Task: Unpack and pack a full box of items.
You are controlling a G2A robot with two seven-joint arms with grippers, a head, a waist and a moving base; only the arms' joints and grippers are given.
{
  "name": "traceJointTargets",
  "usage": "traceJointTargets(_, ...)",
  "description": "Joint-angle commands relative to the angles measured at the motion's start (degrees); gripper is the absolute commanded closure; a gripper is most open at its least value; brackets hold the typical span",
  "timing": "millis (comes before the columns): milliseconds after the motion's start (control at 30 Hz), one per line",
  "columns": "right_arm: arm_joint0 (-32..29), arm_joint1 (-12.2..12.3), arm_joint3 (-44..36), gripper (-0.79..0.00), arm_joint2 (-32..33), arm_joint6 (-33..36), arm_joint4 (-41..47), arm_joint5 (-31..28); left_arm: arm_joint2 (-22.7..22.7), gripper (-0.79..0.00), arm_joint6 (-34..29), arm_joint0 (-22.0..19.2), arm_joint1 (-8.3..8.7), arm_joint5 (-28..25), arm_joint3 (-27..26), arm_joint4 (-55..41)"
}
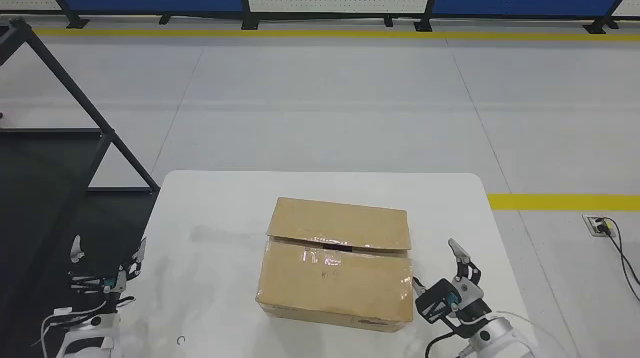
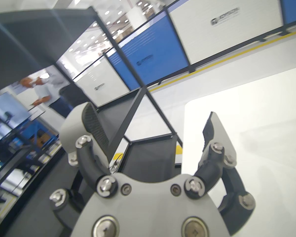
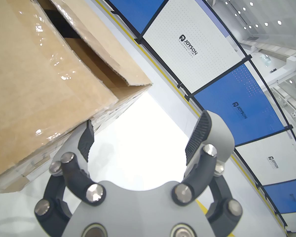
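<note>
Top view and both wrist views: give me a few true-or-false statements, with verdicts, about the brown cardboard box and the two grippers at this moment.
1. The brown cardboard box sits on the white table. True.
2. The box's top flaps are folded wide open, outward. False: they lie nearly closed, with only a narrow dark gap between them.
3. The left gripper is shut on an item. False: it is open and holds nothing.
4. The right gripper is open, close beside a corner of the box. True.
</note>
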Motion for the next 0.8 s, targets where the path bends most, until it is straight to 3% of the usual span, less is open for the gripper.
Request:
traceJointTargets(0, 0.0, 0.2, -1.0, -0.785, 1.3, -0.5, 1.2, -1.9, 0.5, -0.785, 3.0, 0.6, 0.36, -5.5, -1.6, 1.2)
traceJointTargets(200, -1.6, 0.5, -4.3, -0.785, 3.7, 1.8, 2.0, -3.3, 2.0, -0.785, 5.6, 2.0, 1.20, -17.3, -4.9, 2.6)
traceJointTargets(467, -1.6, 0.5, -4.5, -0.785, 3.5, 1.4, 2.5, -3.5, 2.0, -0.785, 5.6, 2.0, 1.20, -17.3, -4.9, 2.6)
traceJointTargets(600, -0.5, 0.7, -3.4, -0.785, 6.0, -3.1, 11.9, -7.7, 2.2, -0.785, 5.4, 2.1, 1.16, -17.5, -5.2, 1.9)
traceJointTargets(767, 0.9, 1.2, -1.7, -0.785, 10.6, -4.1, 27.0, -17.4, 2.1, -0.785, 6.0, 2.4, 1.31, -23.9, -7.7, -4.9)
